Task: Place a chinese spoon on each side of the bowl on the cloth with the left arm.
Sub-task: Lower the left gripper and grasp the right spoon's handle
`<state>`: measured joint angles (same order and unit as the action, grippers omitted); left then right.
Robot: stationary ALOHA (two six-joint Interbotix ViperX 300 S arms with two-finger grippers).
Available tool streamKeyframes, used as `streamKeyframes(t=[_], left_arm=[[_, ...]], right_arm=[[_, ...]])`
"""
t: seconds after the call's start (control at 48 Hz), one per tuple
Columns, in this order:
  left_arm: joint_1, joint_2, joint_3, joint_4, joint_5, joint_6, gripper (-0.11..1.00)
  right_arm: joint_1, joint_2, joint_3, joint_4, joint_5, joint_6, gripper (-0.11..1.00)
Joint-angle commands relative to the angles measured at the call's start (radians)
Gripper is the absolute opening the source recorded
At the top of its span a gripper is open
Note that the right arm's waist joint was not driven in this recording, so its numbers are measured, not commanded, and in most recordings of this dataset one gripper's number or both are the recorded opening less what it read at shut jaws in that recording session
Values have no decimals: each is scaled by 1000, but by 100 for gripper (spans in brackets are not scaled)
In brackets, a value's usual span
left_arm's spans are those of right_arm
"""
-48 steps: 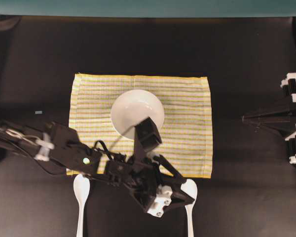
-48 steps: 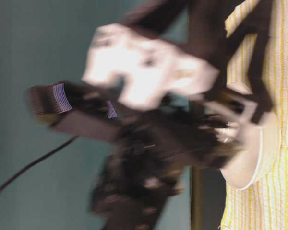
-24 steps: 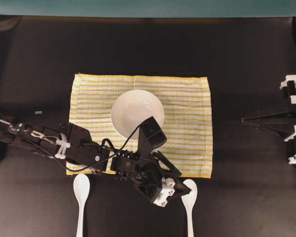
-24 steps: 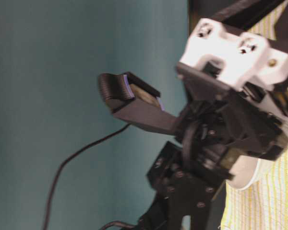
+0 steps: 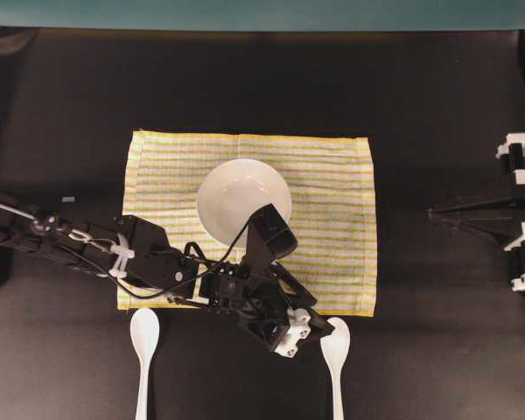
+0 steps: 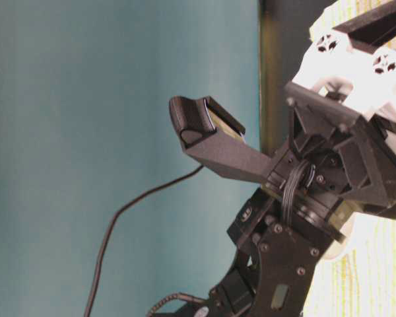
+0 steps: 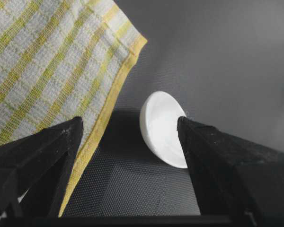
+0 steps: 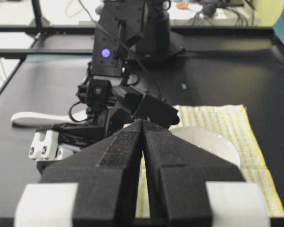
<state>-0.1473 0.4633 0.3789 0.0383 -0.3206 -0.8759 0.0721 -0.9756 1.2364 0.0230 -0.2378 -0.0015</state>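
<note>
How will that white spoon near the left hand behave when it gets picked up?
The spoon looks glossy, so it may slip between the open left hand's fingers. It appears ceramic: probably stiff and chippable. Its rounded scoop rests on the black table, so it might rock or pivot.

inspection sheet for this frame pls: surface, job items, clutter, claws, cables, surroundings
Surface: black table, matte.
Job's things: striped cloth flat; white bowl on it; two white spoons off the cloth on its near side, one lying apart, the other by the left claw.
Clutter: small pale speck on the table beside the cloth.
Claws: left claw open, its jaws either side of a spoon scoop, not closed on it; right claw shut, empty, parked at the side.
Cables: black cable looped along the left arm, white ties.
Surroundings: teal backdrop.
</note>
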Motion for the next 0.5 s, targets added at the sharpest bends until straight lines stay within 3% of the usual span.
streamKeyframes(t=[0.0, 0.479], left_arm=[[-14, 2, -38, 3, 40, 3, 79], [-21, 11, -66, 3, 104, 8, 77]], right_arm=[[0, 5, -6, 2, -3, 8, 0], [0, 3, 5, 2, -3, 8, 0]])
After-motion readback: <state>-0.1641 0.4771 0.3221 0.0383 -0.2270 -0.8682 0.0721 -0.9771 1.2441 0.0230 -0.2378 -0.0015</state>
